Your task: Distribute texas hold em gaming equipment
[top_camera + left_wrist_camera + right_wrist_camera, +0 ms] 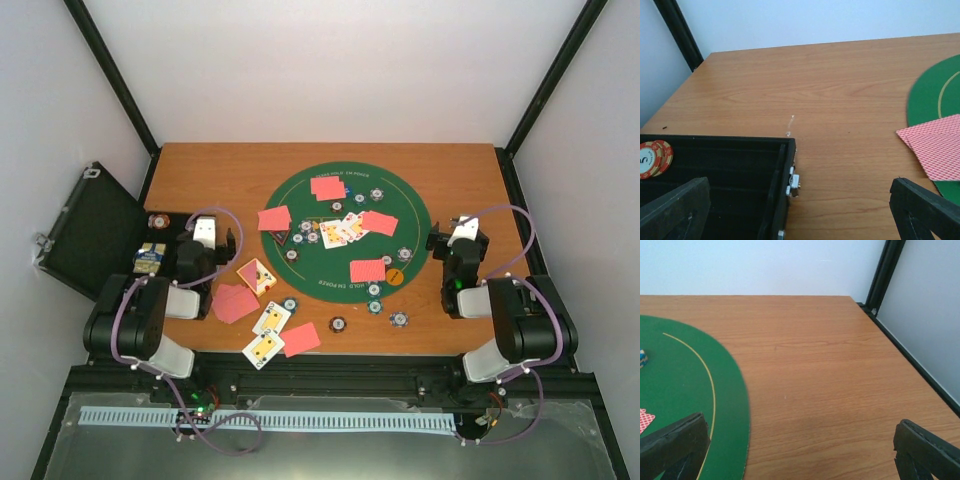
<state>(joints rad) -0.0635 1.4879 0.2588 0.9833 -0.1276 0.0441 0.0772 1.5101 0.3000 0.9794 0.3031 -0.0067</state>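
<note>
left hand wide over black case corner, right hand wide by green mat

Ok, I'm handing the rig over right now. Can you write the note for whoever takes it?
Left pincer: open, empty, at the edge of the open black hinged case.
Right pincer: open, empty, above bare wooden table right of the round green felt mat.
On the mat: red-backed playing cards at four spots, face-up cards in the middle, small striped poker chips, an orange button disc.
Off the mat, near edge: loose cards and stray chips. Red-striped chips sit in the case.
Done: mat largely set. Left, likely: distribute the loose cards and chips.
</note>
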